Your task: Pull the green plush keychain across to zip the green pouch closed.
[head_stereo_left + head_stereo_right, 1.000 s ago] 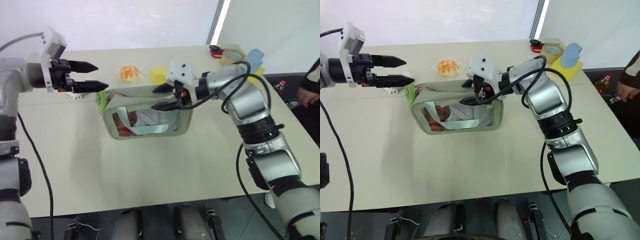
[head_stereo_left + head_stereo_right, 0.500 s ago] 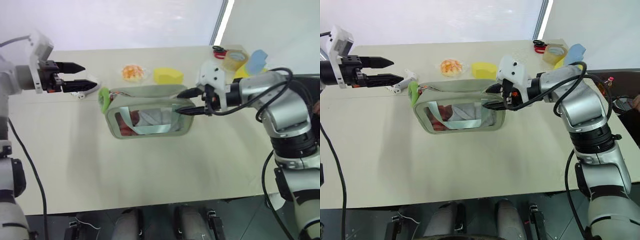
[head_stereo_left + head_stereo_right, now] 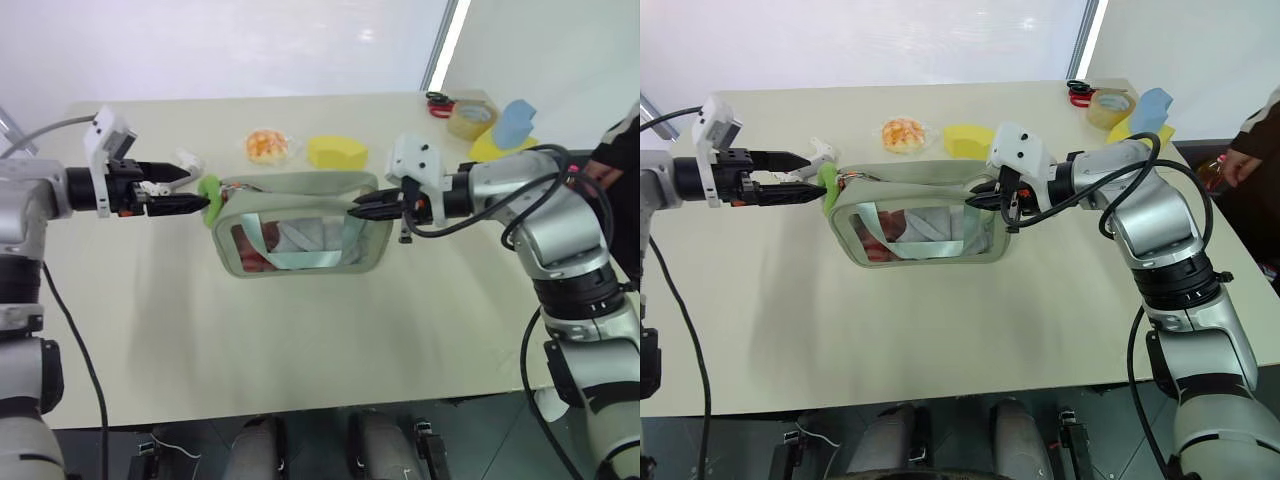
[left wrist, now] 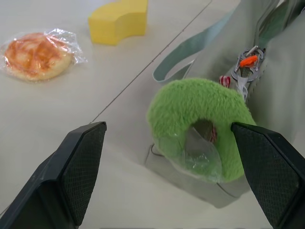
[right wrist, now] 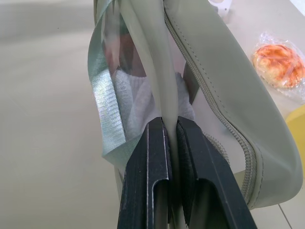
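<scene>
The green pouch (image 3: 300, 184) lies mid-table with its clear window facing me and red and white contents showing through. The green plush keychain (image 3: 210, 192) hangs at the pouch's left end from a metal zipper pull (image 4: 246, 67). My left gripper (image 3: 198, 196) is open. In the left wrist view the keychain (image 4: 200, 107) sits between its two fingers (image 4: 83, 157), which stand apart from it. My right gripper (image 3: 358, 210) is shut on a fold of the pouch's right end (image 5: 143, 57), its fingers (image 5: 155, 157) pressed together on the fabric.
Behind the pouch lie a wrapped bun (image 3: 265, 146) and a yellow sponge block (image 3: 336, 152). A small white object (image 3: 188, 160) rests near my left gripper. A tape roll (image 3: 468, 118), red scissors (image 3: 436, 100) and a blue sponge (image 3: 515, 122) occupy the far right corner. A person (image 3: 620, 150) stands at the right edge.
My left gripper came down and moved in around the keychain, staying open. My right gripper shifted to the pouch's right end and shut on it.
</scene>
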You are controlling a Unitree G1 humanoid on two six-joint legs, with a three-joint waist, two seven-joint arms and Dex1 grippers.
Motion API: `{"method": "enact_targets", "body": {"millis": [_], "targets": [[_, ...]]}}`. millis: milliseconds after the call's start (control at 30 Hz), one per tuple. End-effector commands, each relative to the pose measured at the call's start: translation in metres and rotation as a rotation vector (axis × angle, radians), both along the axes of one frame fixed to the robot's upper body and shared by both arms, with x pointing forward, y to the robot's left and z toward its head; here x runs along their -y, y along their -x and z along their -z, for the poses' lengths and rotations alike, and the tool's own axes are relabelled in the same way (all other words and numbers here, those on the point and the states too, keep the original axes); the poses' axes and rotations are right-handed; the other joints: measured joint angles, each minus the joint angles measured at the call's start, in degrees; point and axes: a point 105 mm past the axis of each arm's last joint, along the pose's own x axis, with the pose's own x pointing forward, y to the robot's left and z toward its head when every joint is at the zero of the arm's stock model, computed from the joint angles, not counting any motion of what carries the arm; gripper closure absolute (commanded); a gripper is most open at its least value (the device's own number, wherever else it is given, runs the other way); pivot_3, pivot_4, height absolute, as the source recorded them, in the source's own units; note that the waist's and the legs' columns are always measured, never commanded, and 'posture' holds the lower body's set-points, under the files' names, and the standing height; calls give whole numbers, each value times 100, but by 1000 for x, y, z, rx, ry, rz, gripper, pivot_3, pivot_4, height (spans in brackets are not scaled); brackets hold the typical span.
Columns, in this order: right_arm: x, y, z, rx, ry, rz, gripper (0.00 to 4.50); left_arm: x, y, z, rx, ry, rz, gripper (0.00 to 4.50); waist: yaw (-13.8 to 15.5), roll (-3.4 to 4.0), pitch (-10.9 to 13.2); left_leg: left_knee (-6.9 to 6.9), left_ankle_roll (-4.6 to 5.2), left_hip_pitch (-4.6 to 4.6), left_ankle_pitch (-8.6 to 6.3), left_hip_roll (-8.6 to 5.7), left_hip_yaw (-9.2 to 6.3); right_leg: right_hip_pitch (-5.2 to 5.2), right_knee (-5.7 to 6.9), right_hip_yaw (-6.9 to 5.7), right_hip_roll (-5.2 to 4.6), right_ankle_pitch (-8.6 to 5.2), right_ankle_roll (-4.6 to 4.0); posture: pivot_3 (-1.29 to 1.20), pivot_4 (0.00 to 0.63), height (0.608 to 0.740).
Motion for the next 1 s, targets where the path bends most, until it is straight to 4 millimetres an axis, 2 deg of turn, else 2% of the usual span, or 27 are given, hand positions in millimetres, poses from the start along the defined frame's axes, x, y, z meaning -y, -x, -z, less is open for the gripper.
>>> {"method": "enact_targets", "body": {"millis": [33,67,167,400,433,467,633,767,833,1000], "targets": [[-6,3,-6,32,-9,-23,4430,2,-5,-13,70,29,-17,0,-1,0,0,0,0,0,0,0,0,0,1,0,0,0,0,0,150,740],[-6,3,-6,33,-9,-23,4430,3,-6,-14,73,33,-19,0,-5,0,0,0,0,1,0,0,0,0,1,0,1,0,0,0,150,740],[-6,2,-7,36,-10,-20,4500,1,-7,-15,76,23,-13,833,-7,0,0,0,0,1,0,0,0,0,0,0,1,0,0,0,150,740],[-5,-1,-7,39,-13,-6,4500,0,-4,-18,72,38,-2,4304,-2,0,0,0,0,0,0,0,1,0,0,0,1,0,0,0,150,740],[-4,-2,-7,39,-14,-3,4500,0,-4,-21,80,41,-1,4466,-2,0,0,0,0,0,0,0,1,0,0,0,1,0,0,0,150,740],[-4,-2,-7,40,-14,-1,4500,1,-4,-23,85,43,-1,4466,-1,0,0,0,0,0,0,0,1,0,0,-1,1,0,0,0,150,740],[-4,-5,-7,41,-17,4,4500,7,-3,-60,151,97,26,4466,3,-1,0,2,0,-1,0,-1,1,1,0,-1,1,0,0,0,150,740],[-4,-8,-8,45,-22,12,4500,28,5,-82,175,139,125,4466,-5,-1,0,1,0,0,0,-1,1,1,0,-1,1,0,0,0,150,740],[-5,-10,-9,48,-25,15,4500,43,9,-82,169,122,188,4466,-9,0,0,1,0,2,0,0,0,1,1,0,1,0,0,0,150,740],[-7,-13,-10,52,-31,17,4500,80,17,-52,163,-24,312,4466,-7,0,0,1,-1,2,0,0,-3,3,0,2,0,0,0,0,150,740]]}}
